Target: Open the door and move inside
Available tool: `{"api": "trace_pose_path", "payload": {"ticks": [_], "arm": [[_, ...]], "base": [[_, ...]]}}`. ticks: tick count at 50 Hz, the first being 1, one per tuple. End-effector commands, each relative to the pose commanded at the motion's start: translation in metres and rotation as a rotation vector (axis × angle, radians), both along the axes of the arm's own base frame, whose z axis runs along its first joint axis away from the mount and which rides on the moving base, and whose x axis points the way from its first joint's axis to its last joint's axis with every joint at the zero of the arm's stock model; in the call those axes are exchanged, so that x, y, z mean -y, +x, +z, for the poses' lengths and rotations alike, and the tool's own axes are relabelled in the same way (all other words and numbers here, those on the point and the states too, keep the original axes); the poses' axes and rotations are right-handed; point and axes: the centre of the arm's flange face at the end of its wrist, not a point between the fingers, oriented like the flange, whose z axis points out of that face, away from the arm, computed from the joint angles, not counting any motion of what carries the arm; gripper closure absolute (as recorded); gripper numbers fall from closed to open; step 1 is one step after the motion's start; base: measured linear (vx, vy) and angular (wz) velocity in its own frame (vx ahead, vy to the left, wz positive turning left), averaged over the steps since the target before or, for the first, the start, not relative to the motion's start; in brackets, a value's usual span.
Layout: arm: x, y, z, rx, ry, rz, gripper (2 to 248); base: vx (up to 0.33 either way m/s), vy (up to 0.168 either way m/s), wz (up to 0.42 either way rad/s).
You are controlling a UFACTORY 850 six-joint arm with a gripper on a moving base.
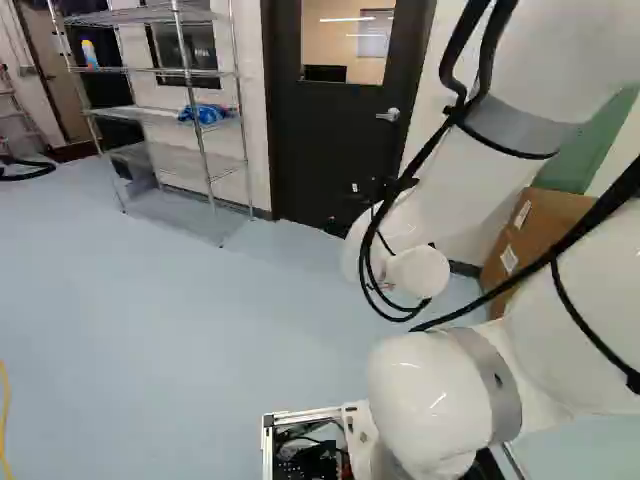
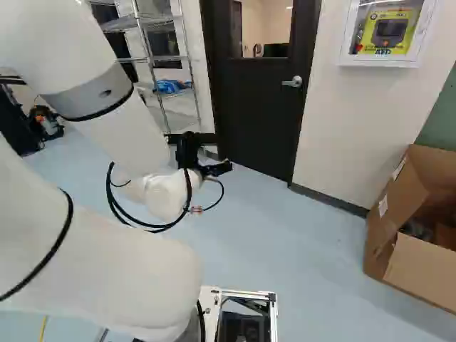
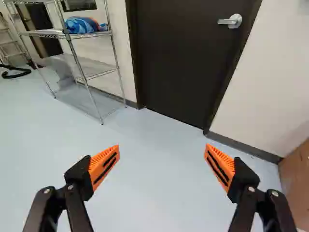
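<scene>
Over the pale blue floor [image 2: 306, 249], the released pincer [image 2: 223, 153] faces a closed door [image 2: 260, 107].

From where I stood, the unit comprised a smooth, glossy white arm [image 2: 107, 271] of rounded housings with grey joint bands [image 2: 89, 92]. Black cables [image 2: 190, 192] looped outside, secured by thin black straps [image 1: 590, 335]. The black two-finger gripper [image 2: 206, 154] carried ribbed, wedge-shaped orange pads [image 3: 104, 164] with dark slots; its linkages bore round silver screws [image 3: 70, 187].
</scene>
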Motion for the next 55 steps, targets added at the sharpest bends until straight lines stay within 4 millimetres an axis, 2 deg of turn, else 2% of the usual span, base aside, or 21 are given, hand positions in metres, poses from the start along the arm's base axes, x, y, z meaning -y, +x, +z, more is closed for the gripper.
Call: {"api": "trace_pose_path", "payload": {"ticks": [29, 55], "arm": [[0.0000, 0.0000, 0.0000, 0.000, 0.000, 0.000, 3], [0.0000, 0.0000, 0.0000, 0.000, 0.000, 0.000, 3]], "base": [[0.086, -0.004, -0.009], [0.157, 0.000, -0.007]]}}
